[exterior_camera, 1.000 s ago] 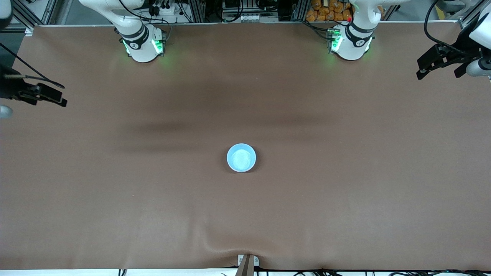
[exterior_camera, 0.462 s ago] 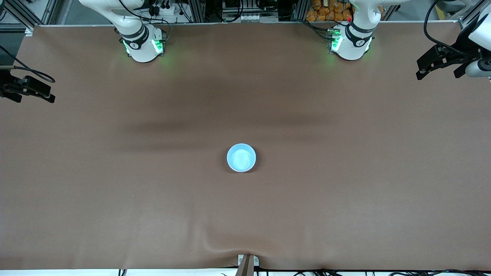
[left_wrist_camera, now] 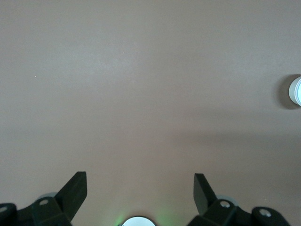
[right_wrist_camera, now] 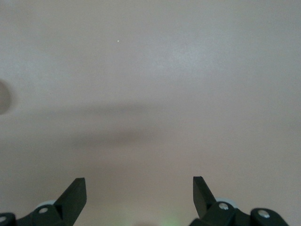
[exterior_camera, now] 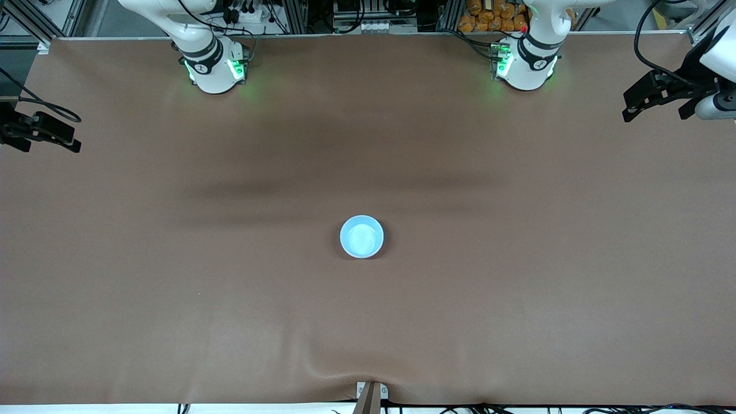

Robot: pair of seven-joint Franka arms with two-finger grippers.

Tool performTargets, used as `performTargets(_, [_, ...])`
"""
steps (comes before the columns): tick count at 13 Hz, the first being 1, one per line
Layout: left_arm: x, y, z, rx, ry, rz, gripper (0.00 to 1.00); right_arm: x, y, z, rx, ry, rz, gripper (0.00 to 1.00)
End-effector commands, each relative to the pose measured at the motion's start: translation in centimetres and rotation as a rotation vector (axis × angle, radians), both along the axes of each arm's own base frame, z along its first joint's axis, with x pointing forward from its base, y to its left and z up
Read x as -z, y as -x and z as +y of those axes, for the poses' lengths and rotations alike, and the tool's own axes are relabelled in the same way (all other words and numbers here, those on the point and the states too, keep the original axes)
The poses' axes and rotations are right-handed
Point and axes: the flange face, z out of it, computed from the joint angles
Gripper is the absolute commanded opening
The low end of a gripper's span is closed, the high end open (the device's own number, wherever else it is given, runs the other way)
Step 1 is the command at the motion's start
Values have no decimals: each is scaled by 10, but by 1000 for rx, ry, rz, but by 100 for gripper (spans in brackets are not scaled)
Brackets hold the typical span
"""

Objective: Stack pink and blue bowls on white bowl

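Note:
The light blue bowl (exterior_camera: 361, 236) stands upright near the middle of the brown table; a sliver of it (left_wrist_camera: 296, 92) shows at the edge of the left wrist view. The pink bowl and the white bowl are hidden or out of view. My left gripper (exterior_camera: 655, 109) hangs open and holding nothing over the table's edge at the left arm's end; its dark fingers (left_wrist_camera: 75, 190) stand wide apart over bare cloth. My right gripper (exterior_camera: 43, 141) hangs open over the edge at the right arm's end, its fingers (right_wrist_camera: 75, 193) spread over bare cloth.
The two arm bases (exterior_camera: 214, 68) (exterior_camera: 524, 64) stand along the table's edge farthest from the front camera. A small clamp (exterior_camera: 368, 394) and a wrinkle in the brown cloth (exterior_camera: 322, 368) sit at the edge nearest that camera.
The right gripper has drawn outward toward the right arm's end of the table, then almost stopped. The left gripper has barely shifted. The blue bowl has not moved.

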Motion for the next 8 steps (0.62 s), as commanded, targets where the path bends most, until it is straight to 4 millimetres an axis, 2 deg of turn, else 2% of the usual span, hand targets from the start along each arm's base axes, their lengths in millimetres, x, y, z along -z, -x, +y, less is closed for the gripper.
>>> performTargets(1, [-2, 0, 0, 17, 6, -3, 100, -11, 0, -4, 4, 10, -8, 100])
performTargets(8, [-1, -3, 0, 16, 13, -11, 100, -10, -2, -2, -1, 7, -8, 100])
